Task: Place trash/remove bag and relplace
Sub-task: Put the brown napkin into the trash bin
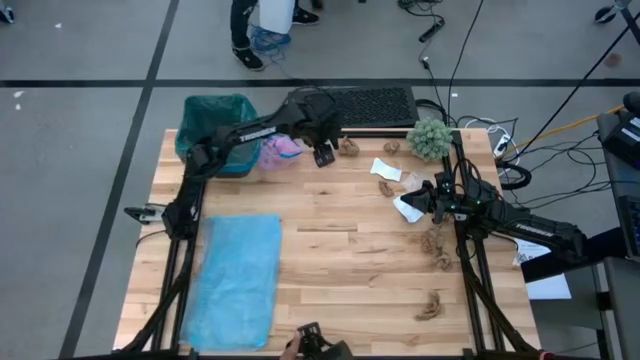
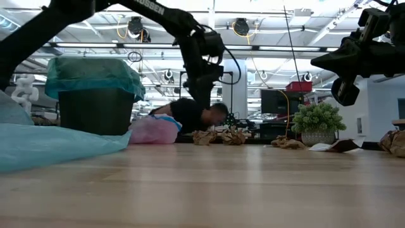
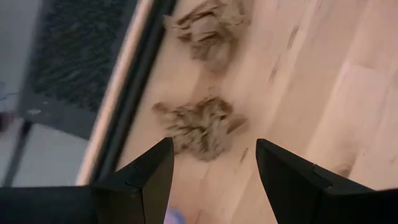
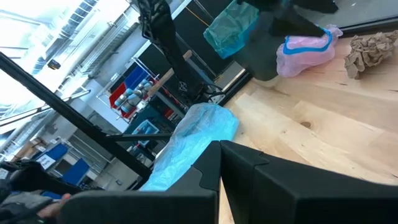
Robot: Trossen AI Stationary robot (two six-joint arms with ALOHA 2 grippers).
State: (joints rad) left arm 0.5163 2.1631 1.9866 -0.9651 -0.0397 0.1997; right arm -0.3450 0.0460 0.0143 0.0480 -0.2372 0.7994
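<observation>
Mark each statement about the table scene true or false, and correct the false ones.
1. The left gripper is open above a brown wad. True.
2. The bin has no bag in it. False: a green bag lines it and folds over its rim.
3. The right gripper is shut. True.
4. The blue bag lies flat near the right arm. False: it lies on the left arm's side of the table.
5. The pink bag sits on the table beside the bin. True.
6. The plant stands inside the bin. False: it stands on the table, near the far edge on the right arm's side.
</observation>
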